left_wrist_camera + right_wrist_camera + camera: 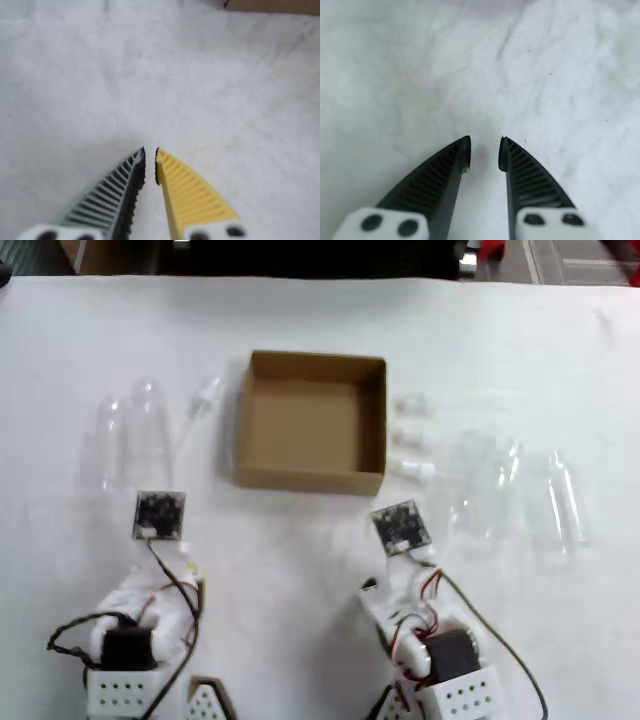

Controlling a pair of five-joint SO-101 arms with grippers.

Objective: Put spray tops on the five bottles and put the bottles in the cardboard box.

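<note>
The open cardboard box [315, 420] sits mid-table with nothing in it. Two clear bottles [125, 435] lie to its left, with one spray top [203, 400] between them and the box. More clear bottles [510, 490] lie to the right, and a few spray tops [410, 435] rest against the box's right wall. Both arms are drawn back at the near edge, short of the box. My left gripper [150, 161] is shut over bare table, its grey and yellow tips almost touching. My right gripper [485, 150] stands slightly open and holds nothing.
A white cloth [300, 540] covers the table, with bare room between the arms and the box. A corner of the box [272, 5] lies ahead of the left gripper. Cables trail from both arm bases [120, 650] at the near edge.
</note>
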